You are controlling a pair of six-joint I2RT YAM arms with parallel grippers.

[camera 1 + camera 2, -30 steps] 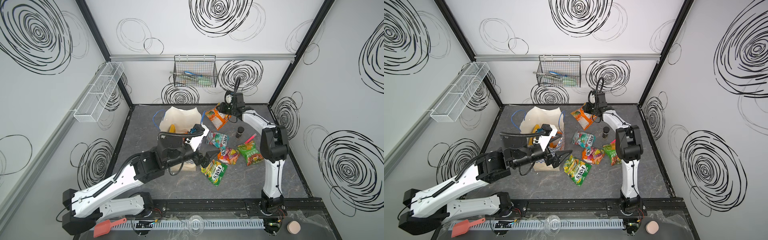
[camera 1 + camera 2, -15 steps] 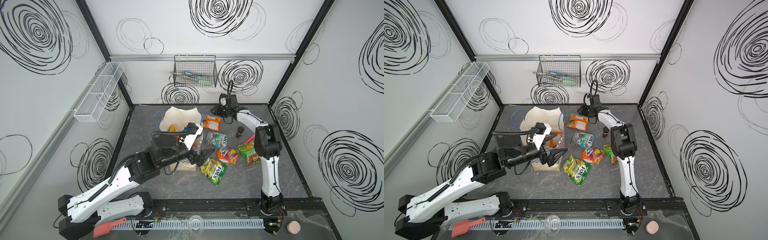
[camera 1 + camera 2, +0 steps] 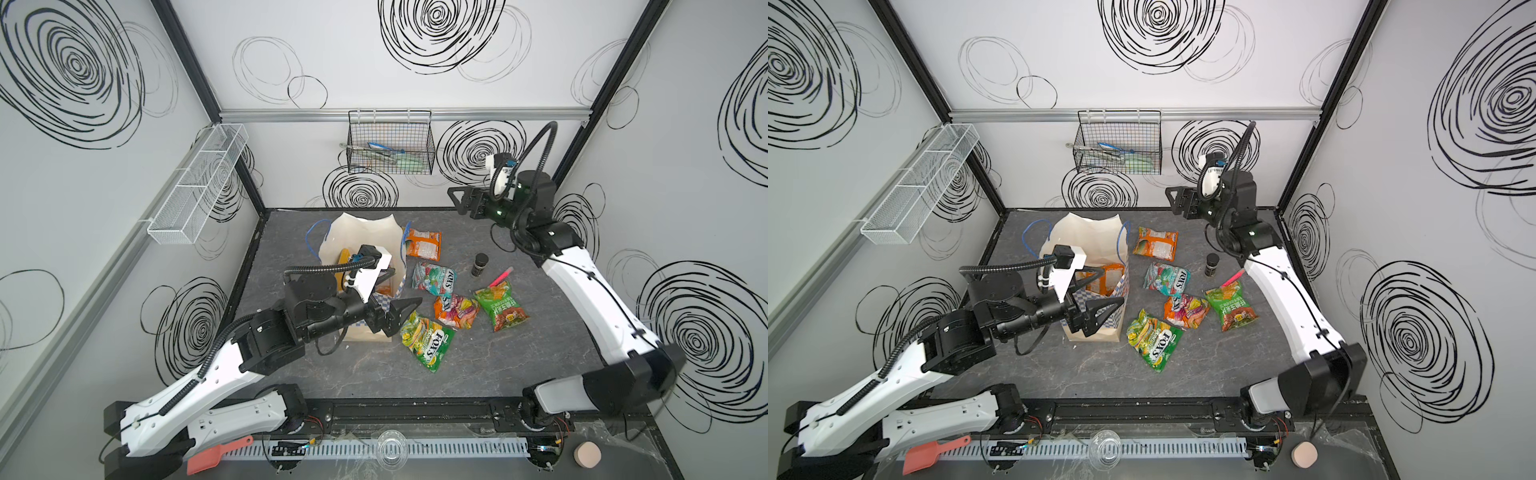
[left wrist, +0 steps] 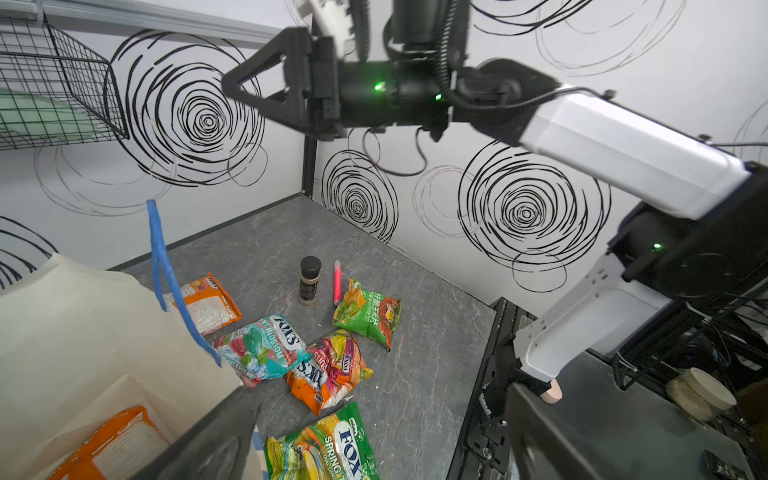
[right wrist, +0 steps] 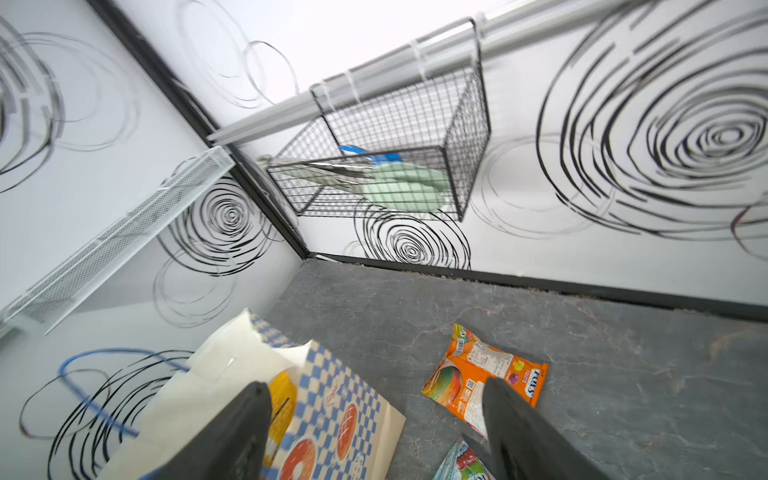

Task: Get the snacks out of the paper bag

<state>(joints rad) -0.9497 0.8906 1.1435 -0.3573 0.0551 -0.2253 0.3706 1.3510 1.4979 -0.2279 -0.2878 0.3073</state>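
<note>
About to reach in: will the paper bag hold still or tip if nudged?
Likely light and tippy: the bag stands tall on a small base, with few packets visible inside. Its thin paper rim, already wavy, would probably buckle rather than resist.

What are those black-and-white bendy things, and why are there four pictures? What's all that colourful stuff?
Those are two robot arms, the left arm and the right arm, each ending in jaws for pinching things. Two pictures look down from above; the other two come from small cameras on the arms' wrists. On the grey table stands a paper bag, with five snack packets lying beside it, plus a small dark jar and a pink marker. An orange packet is inside the bag. Both pairs of jaws are wide open and hold nothing.
</note>
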